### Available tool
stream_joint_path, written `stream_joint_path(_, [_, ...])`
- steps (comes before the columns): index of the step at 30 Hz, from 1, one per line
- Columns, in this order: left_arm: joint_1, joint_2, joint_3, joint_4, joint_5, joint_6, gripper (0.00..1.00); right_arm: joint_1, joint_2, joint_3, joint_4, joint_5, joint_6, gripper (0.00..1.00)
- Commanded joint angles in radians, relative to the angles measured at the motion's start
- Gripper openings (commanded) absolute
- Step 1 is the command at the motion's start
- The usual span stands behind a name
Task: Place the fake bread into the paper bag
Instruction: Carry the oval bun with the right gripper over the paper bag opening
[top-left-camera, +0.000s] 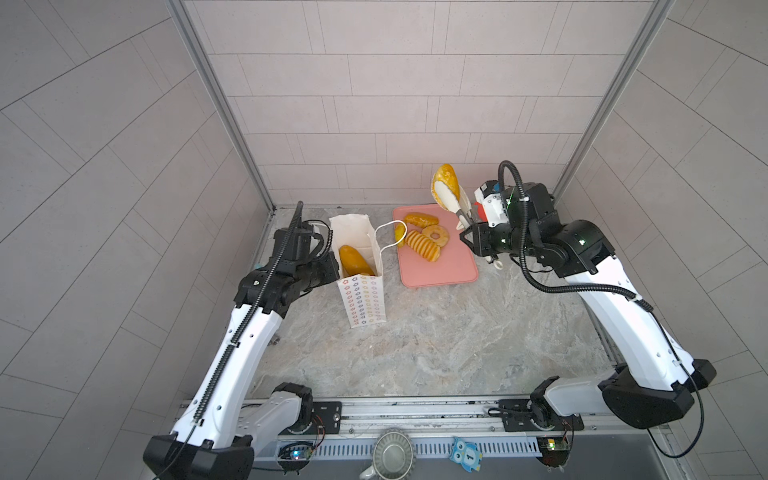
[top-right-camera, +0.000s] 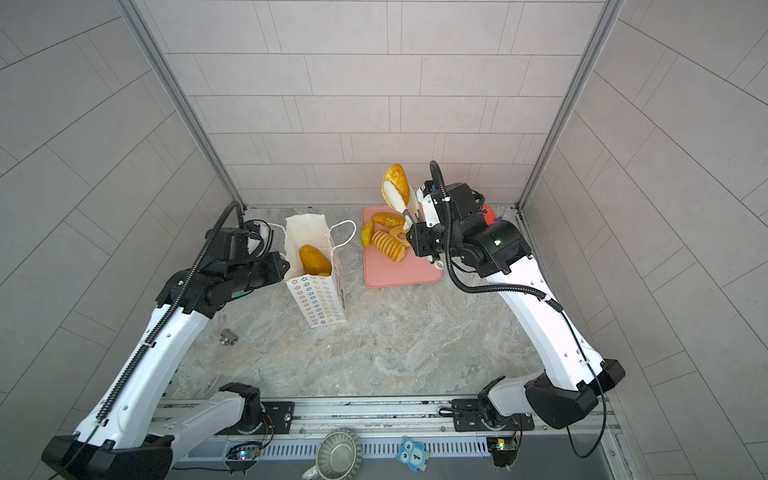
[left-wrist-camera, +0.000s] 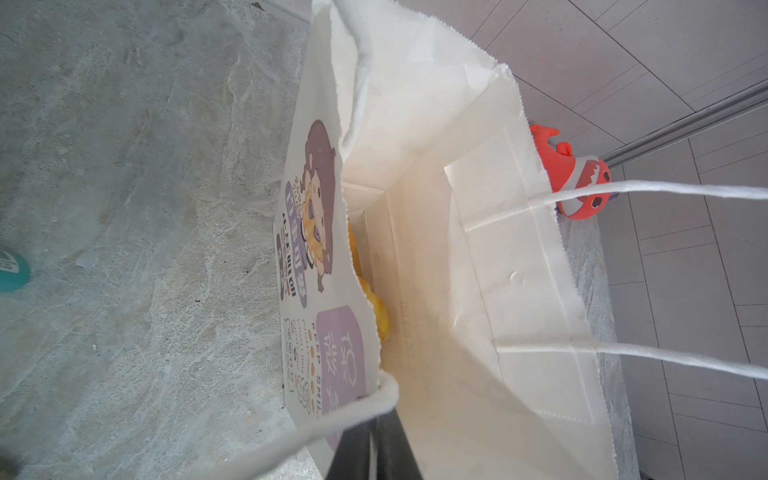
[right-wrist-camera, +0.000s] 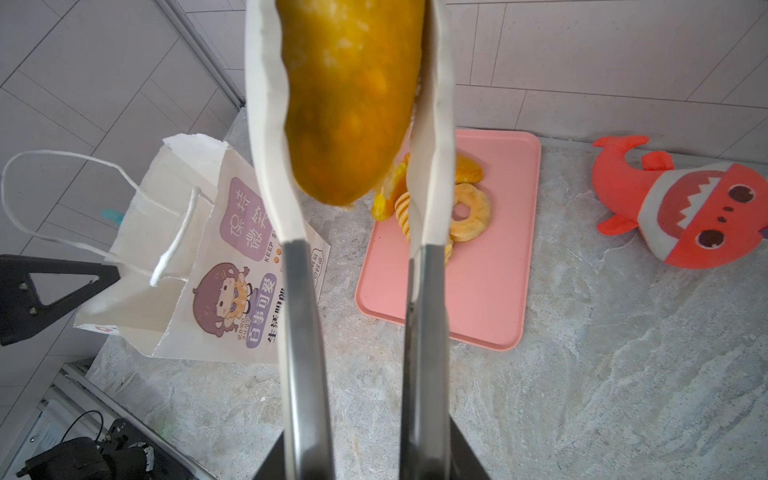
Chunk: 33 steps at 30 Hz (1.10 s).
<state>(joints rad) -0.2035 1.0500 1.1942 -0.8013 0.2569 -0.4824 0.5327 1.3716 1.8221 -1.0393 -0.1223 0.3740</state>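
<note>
The white paper bag (top-left-camera: 361, 299) (top-right-camera: 318, 299) stands open left of centre, with one golden loaf (top-left-camera: 353, 259) (left-wrist-camera: 378, 320) inside. My left gripper (left-wrist-camera: 374, 440) (top-right-camera: 282, 266) is shut on the bag's rim beside a cord handle. My right gripper (top-left-camera: 471, 232) (right-wrist-camera: 365, 461) is shut on metal tongs (top-left-camera: 453, 203). Their white tips clamp a long piece of fake bread (top-left-camera: 446, 178) (right-wrist-camera: 349, 104), raised above the pink tray's far end. On the tray lie a ridged roll (top-left-camera: 422, 245), a ring doughnut (top-left-camera: 436, 235) and another loaf (top-left-camera: 420, 219).
The pink tray (top-left-camera: 449, 270) (right-wrist-camera: 478, 291) lies right of the bag. A red plush shark (right-wrist-camera: 685, 212) (left-wrist-camera: 577, 178) rests at the back right corner. A small metal fitting (top-right-camera: 227, 336) sits near the left arm. A fluted mug lies on the front rail.
</note>
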Motion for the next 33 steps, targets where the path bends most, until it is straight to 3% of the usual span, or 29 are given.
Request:
stream_joint_path(1, [-0.003,-0.012,0.014,-0.002,-0.007,-0.008,0.11,0.043,0.008,0.046,0.0,0.04,-0.01,0.39])
stream_joint_path(18, [-0.002,-0.019,0.008,-0.004,-0.016,-0.015,0.11,0.306,0.144,0.241,-0.07,0.186,-0.036,0.4])
stream_joint_path(33, [-0.003,-0.028,0.003,-0.001,-0.019,-0.021,0.11,0.419,0.343,0.448,-0.146,0.297,-0.042,0.39])
